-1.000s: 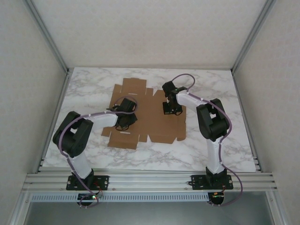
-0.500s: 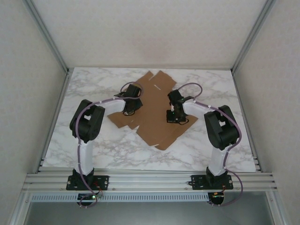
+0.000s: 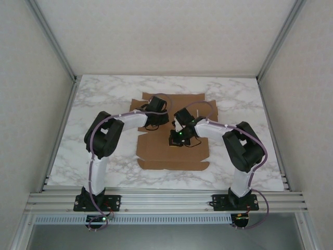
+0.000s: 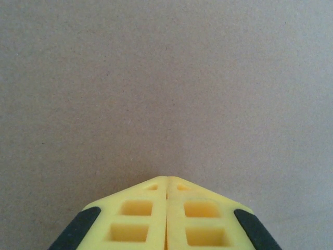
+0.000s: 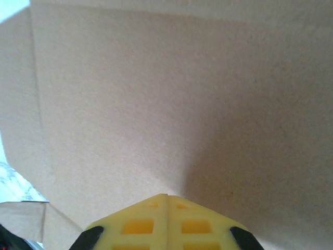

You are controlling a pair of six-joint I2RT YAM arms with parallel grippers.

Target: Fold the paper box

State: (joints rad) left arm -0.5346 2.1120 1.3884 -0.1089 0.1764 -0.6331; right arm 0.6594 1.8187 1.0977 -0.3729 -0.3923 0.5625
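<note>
paper box (image 3: pixel 171 156) flat on table (image 3: pixel 104 104) | left end effector (image 4: pixel 166 180) closed | right end effector (image 5: pixel 167 197) closed

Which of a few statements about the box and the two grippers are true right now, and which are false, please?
1. The paper box lies on the marble table. True.
2. The box is folded into a closed shape. False: it is an open sheet of cardboard.
3. The left gripper is shut. True.
4. The right gripper is wide open. False: its fingers meet.
5. Both grippers are over the box. True.
</note>
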